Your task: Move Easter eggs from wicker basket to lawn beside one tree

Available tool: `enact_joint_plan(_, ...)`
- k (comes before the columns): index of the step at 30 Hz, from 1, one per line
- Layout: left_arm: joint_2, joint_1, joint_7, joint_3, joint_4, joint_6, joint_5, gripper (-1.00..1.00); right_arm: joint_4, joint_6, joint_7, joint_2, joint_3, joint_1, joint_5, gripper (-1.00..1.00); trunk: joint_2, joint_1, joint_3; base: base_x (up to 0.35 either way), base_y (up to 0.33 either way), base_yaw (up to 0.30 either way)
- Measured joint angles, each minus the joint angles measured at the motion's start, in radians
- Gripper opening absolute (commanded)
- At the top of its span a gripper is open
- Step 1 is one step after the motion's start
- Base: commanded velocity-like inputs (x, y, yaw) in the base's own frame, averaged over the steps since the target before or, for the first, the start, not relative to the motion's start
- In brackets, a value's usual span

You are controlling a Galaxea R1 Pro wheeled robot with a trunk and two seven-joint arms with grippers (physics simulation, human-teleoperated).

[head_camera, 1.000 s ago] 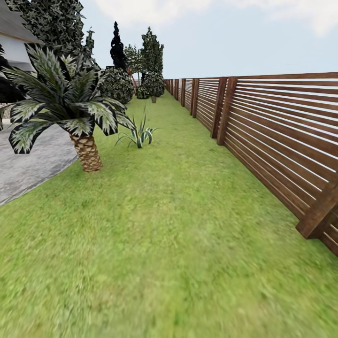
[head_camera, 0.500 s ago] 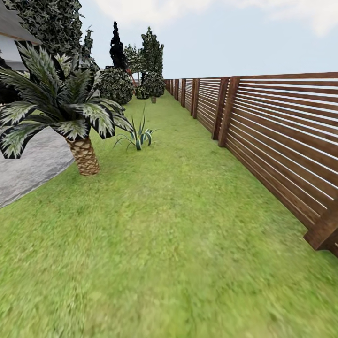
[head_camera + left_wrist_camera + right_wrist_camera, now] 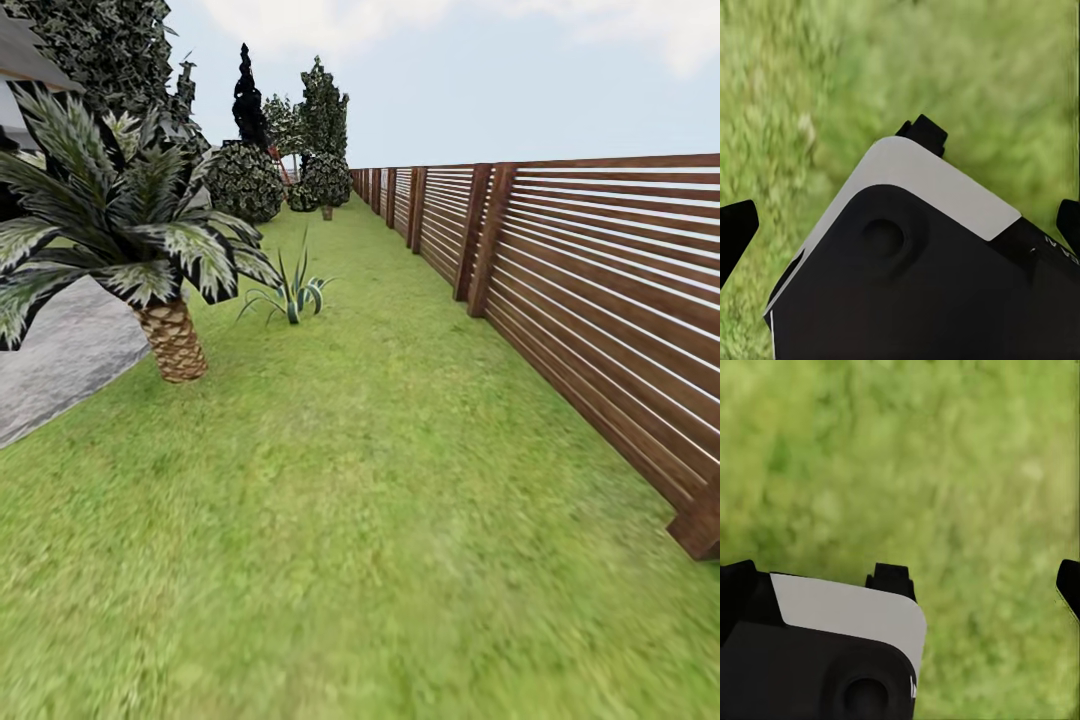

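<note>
The Easter eggs and the wicker basket are out of view. The lawn (image 3: 360, 480) stretches ahead as a long green strip between a paved patch and a fence. A dark, pale-spotted tree canopy (image 3: 110, 40) rises at the upper left, its trunk hidden behind a palm. More trees (image 3: 325, 130) stand far down the strip. In the left wrist view my left gripper (image 3: 900, 225) is open above grass, its black fingertips (image 3: 736, 229) at the picture's sides. In the right wrist view my right gripper (image 3: 904, 581) is open too, one fingertip (image 3: 1069, 585) at the edge, nothing held.
A short palm (image 3: 172, 340) with a scaly trunk stands at the lawn's left edge beside grey paving (image 3: 60, 360). A spiky small plant (image 3: 292, 292) grows behind it. A brown slatted fence (image 3: 600, 300) runs along the right. Round bushes (image 3: 245, 180) sit farther back.
The whole head view has shifted as the camera advances along the lawn: the palm slides left and lower in the picture, the near fence post drifts toward the lower right corner.
</note>
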Motion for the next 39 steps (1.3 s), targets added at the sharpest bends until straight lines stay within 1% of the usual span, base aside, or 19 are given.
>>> enact_joint_plan(39,0.0,0.0,0.0,0.0,0.0,0.0,0.0,1.0,0.0,0.0,0.0,0.0,0.0,0.0,0.0,1.0,0.0,0.0,0.0,0.317,0.0,0.0)
